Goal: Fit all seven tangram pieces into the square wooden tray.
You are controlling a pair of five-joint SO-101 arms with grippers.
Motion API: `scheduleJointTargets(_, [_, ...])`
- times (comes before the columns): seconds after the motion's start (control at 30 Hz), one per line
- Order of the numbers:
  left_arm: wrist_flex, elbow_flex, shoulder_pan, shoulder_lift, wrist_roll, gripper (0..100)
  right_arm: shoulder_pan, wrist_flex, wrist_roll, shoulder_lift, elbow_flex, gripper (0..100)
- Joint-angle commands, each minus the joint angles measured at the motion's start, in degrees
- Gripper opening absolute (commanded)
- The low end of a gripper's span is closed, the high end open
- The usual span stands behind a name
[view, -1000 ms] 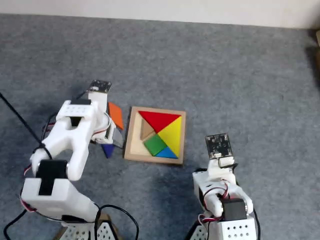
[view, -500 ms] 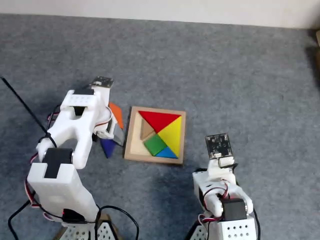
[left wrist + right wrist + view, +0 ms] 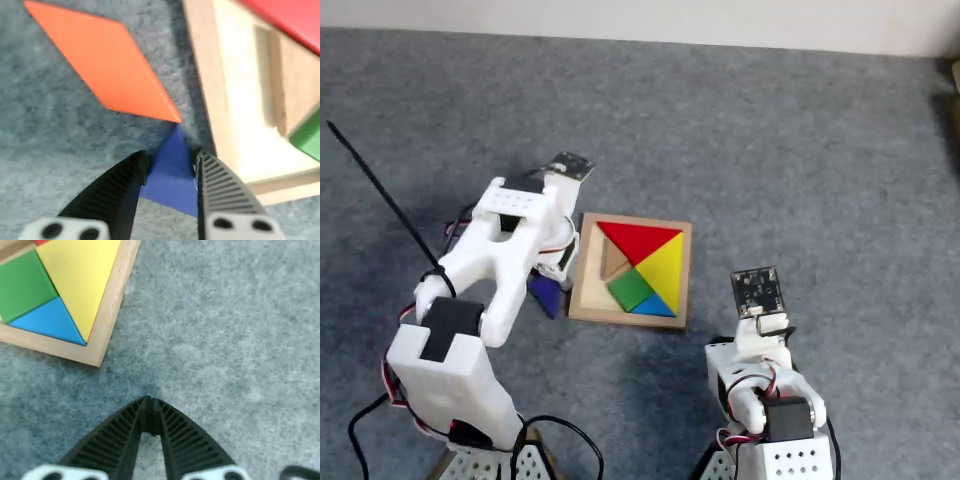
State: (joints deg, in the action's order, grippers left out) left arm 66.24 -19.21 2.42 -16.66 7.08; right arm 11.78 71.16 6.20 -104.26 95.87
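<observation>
From where I stand, the square wooden tray (image 3: 687,275) lies flat on the grey carpet (image 3: 770,150) between the two arms, nearer the left one. It is partly filled. A red triangle (image 3: 638,240) takes the far side, and a yellow triangle (image 3: 665,270) takes the side toward the right arm. A green square (image 3: 630,288) sits against their meeting point, and a light blue triangle (image 3: 655,306) lies in the near corner beside the green square. A plain tan piece (image 3: 300,90) sits further in, next to the red and green ones. Between it and the tray's left rim, a strip of pale tray floor (image 3: 245,100) is bare.

Two pieces are outside the tray, just beside its left rim. One is an orange parallelogram (image 3: 102,65), lying flat on the carpet. The other is a dark blue triangle (image 3: 172,172), whose tip nearly meets a corner of the orange one.

The left gripper (image 3: 171,159) hangs over that spot. Its claw is open only by the triangle's width, with a finger pressed to each side of the dark blue piece. I cannot tell whether the piece is lifted off the carpet or resting on it.

The right gripper (image 3: 150,420) hovers low over bare carpet, near the tray's corner where the yellow and light blue pieces sit. Its claw is pinched fully together, the fingertips touching, with nothing between them.
</observation>
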Motion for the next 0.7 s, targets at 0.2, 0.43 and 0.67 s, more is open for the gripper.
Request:
scheduleJointTargets(0.2, [3.16,1.27,1.19,5.67,-0.18,15,-0.66,0.4,-0.18,-0.84,6.55,0.5])
scheduleJointTargets(0.43, [10.81,0.57,0.84,16.92,-4.22,25,-0.66,0.4,-0.18,-0.84,6.55,0.5])
scheduleJointTargets(0.67, [6.51,-5.58,-3.38,17.19,-5.89,30,-0.66,0.4,-0.18,-0.84,6.55,0.5])
